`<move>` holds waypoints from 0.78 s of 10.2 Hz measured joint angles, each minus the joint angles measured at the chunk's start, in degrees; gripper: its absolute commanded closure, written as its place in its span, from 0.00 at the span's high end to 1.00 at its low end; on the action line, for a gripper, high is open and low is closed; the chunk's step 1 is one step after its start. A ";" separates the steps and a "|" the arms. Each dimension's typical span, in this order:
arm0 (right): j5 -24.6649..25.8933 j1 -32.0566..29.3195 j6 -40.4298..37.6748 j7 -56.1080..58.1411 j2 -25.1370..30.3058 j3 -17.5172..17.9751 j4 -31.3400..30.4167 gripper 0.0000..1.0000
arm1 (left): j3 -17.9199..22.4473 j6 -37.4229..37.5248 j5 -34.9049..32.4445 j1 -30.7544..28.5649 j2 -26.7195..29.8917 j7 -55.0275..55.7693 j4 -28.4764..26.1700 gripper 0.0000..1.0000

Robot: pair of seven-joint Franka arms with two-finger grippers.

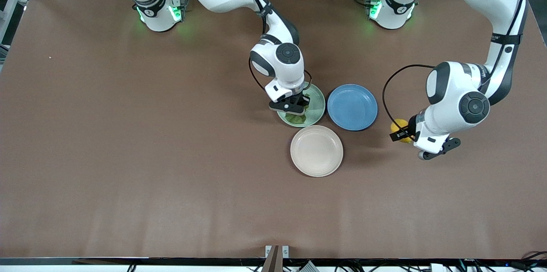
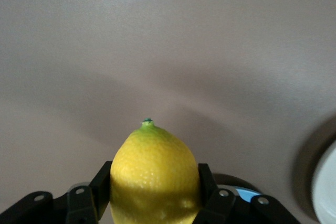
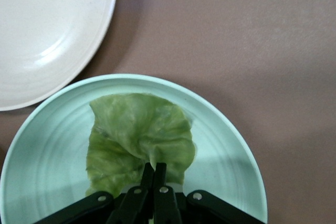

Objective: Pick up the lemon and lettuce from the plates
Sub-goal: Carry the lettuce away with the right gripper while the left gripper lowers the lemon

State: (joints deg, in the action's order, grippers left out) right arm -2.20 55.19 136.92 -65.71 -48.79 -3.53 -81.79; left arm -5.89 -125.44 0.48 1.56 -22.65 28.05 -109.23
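Observation:
My right gripper (image 1: 295, 107) is over the mint green plate (image 1: 317, 107) and shut on the edge of the green lettuce (image 1: 298, 118). In the right wrist view the lettuce (image 3: 137, 135) is pinched between the fingers (image 3: 154, 174) over the mint plate (image 3: 231, 156). My left gripper (image 1: 401, 133) is shut on the yellow lemon (image 1: 400, 125) above bare table toward the left arm's end. In the left wrist view the lemon (image 2: 155, 174) fills the gap between the fingers (image 2: 206, 184). The beige-cream plate (image 1: 316, 150) lies bare, nearer the front camera.
A blue plate (image 1: 352, 106) lies beside the mint plate, toward the left arm's end. The cream plate (image 3: 47, 30) also shows in the right wrist view. A plate's rim (image 2: 324, 187) shows at the left wrist view's edge. The brown table (image 1: 128, 156) spreads wide around.

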 measured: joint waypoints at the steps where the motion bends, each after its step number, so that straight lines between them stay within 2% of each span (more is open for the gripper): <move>1: 0.11 -0.25 -3.16 0.20 0.03 -0.20 1.54 0.00 | 0.04 -0.62 -0.04 -1.11 -0.55 -2.29 -0.47 0.00; 4: 0.01 -3.16 -18.53 2.61 1.36 -0.30 11.44 0.00 | 0.07 -3.04 -0.89 -2.47 -3.23 -5.88 -0.72 0.00; 7: -1.92 -7.10 -26.92 8.48 8.39 -0.28 15.80 0.00 | 0.11 -3.99 -5.22 -4.04 -4.86 -9.92 -0.61 0.00; 8: -2.35 -8.63 -30.70 10.91 12.13 -0.28 16.18 0.00 | 0.13 -4.14 -5.61 -4.71 -4.84 -12.32 -0.34 0.29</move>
State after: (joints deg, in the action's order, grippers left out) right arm -4.55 46.55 106.22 -54.80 -36.66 -3.81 -65.61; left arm -5.76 -129.58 -5.13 -3.15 -27.49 15.73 -109.57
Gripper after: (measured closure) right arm 0.982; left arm 0.317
